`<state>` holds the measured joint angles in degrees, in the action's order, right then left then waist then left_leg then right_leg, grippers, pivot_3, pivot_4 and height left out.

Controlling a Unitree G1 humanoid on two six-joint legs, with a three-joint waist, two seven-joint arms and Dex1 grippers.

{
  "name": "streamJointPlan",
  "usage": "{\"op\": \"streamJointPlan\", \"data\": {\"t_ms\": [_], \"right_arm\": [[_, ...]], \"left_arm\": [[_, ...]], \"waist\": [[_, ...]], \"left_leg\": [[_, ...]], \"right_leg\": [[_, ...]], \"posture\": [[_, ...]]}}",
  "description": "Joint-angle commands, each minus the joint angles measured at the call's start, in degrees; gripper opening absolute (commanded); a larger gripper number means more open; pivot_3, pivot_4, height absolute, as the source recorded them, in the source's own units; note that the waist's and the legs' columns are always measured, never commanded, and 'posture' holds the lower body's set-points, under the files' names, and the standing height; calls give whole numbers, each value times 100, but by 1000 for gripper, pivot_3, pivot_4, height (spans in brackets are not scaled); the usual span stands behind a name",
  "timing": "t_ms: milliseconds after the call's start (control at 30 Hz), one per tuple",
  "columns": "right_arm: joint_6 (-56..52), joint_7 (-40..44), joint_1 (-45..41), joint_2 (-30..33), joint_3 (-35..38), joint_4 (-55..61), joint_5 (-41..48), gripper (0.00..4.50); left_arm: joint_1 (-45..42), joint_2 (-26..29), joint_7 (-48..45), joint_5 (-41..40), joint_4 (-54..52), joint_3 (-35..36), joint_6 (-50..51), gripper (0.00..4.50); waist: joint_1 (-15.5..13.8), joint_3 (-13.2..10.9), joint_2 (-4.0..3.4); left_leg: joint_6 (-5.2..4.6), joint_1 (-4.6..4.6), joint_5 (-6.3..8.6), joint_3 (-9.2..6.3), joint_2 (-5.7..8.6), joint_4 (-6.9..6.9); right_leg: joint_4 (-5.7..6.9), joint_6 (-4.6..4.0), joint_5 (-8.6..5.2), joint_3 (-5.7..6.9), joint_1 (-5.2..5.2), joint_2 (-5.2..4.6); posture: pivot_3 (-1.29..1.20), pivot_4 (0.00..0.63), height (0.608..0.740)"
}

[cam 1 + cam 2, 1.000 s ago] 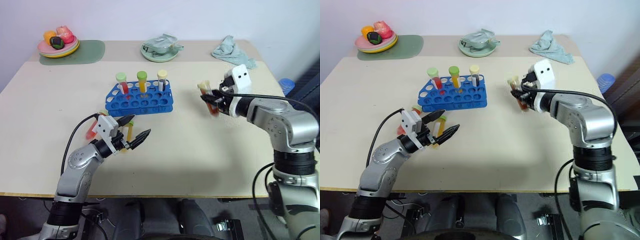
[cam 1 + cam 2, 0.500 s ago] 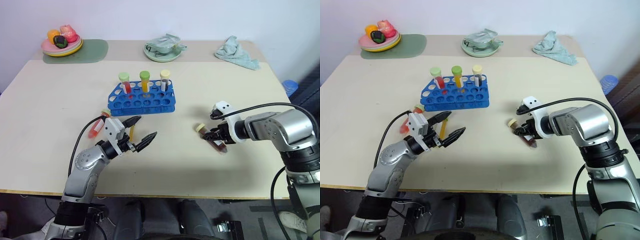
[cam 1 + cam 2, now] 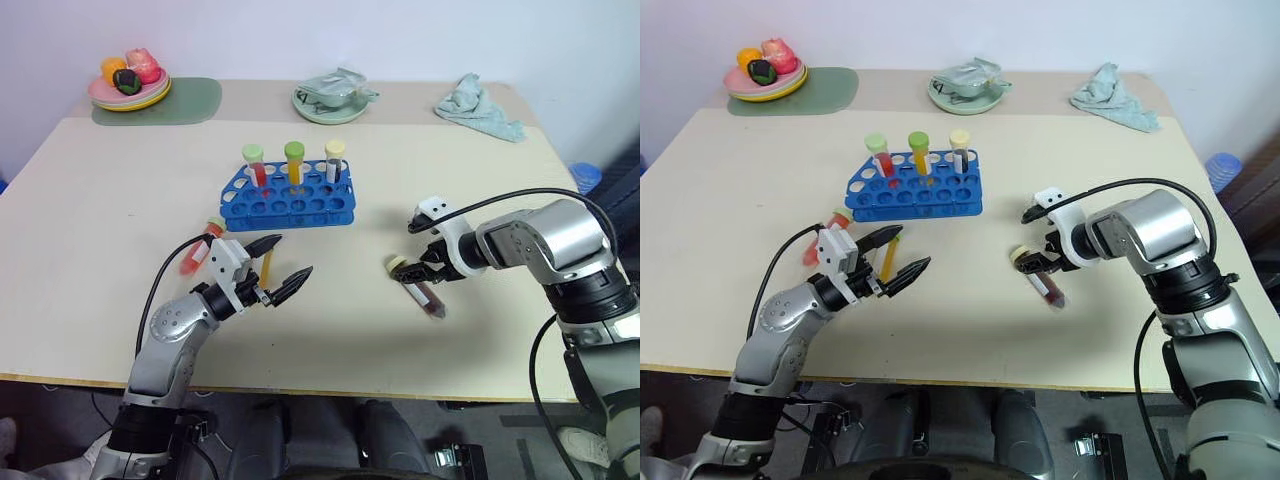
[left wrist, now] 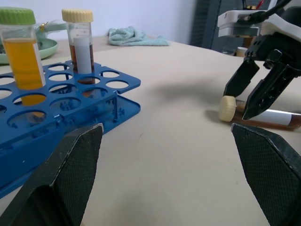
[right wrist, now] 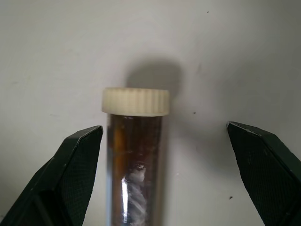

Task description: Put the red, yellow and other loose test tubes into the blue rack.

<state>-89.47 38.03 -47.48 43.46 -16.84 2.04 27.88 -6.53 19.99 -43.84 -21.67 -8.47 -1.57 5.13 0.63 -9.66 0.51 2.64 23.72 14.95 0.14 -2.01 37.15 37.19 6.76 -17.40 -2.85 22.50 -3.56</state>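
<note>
Right wrist view shows the right gripper [image 5: 162, 188] with its jaws spread wide on either side of the brown tube [image 5: 135, 165], which lies flat on the table [image 3: 120, 200], cream cap away from the wrist and neither finger touching it. Seen from the head, the blue rack [image 3: 288, 203] holds three upright tubes in its far row. The left gripper [image 3: 278, 265] hangs open just beside a red tube [image 3: 198, 248] and a yellow tube [image 3: 264, 263] lying loose in front of the rack.
</note>
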Motion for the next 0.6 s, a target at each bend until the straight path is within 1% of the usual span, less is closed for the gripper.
{"op": "streamJointPlan", "data": {"t_ms": [33, 200, 600], "right_arm": [[-296, -86, -103, -46, -100, 23, 24, 4285], [-303, -155, -178, -130, -107, -171, 230, 4285], [-303, -648, -560, -551, -47, -859, 671, 4285]], "left_arm": [[-10, -29, -39, 28, -78, -59, -127, 4500], [-2, -66, -46, 52, -40, -83, -151, 4500], [148, -77, -28, 80, -73, -81, -234, 4500]], "waist": [[1, 0, 0], [8, 1, 1], [59, 6, 9]], "left_leg": [[0, 0, 0, 0, 0, 0], [-1, 0, 0, 1, 0, 0], [-1, -7, 0, 0, -5, -1]], "right_leg": [[0, 0, 0, 0, 0, 0], [0, 0, 0, 0, 0, 1], [3, 0, 0, 0, -4, 7]], "posture": [[0, 150, 740], [0, 150, 740], [0, 150, 740]]}}
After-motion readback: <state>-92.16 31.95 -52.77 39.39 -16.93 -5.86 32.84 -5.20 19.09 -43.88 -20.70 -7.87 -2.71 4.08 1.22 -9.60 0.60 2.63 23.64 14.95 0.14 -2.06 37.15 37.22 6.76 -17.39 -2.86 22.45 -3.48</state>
